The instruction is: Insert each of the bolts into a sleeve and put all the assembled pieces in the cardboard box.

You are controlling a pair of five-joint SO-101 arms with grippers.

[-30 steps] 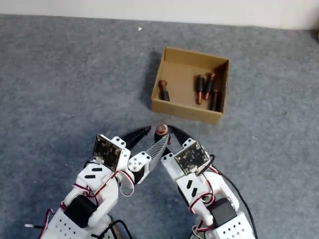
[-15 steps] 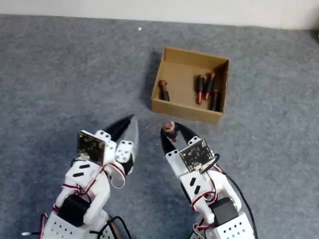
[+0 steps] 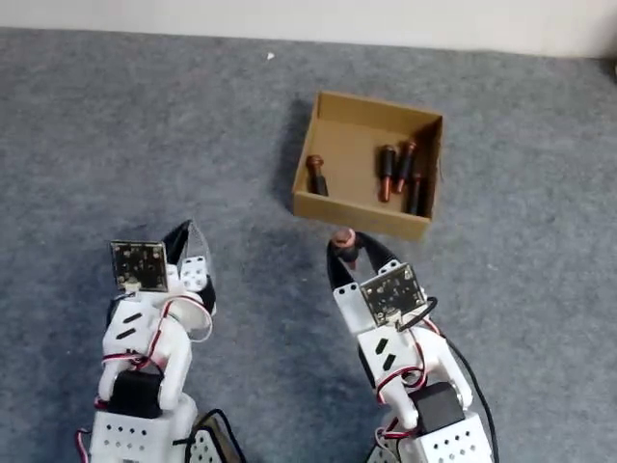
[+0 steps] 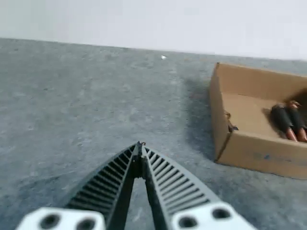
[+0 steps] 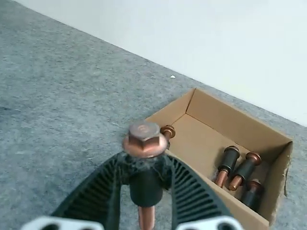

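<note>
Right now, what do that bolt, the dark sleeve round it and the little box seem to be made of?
The bolt looks like copper-coloured metal: its hex head has a dull sheen. The sleeve seems to be matte black rubber or plastic; I cannot tell which. The cardboard box is plain brown card, with matte walls and thin cut edges.

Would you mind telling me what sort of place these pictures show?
Probably a robotics lab bench: left arm and right arm side by side on a grey carpet-like surface, a bare white wall behind, and a cardboard box holding assembled pieces.
</note>
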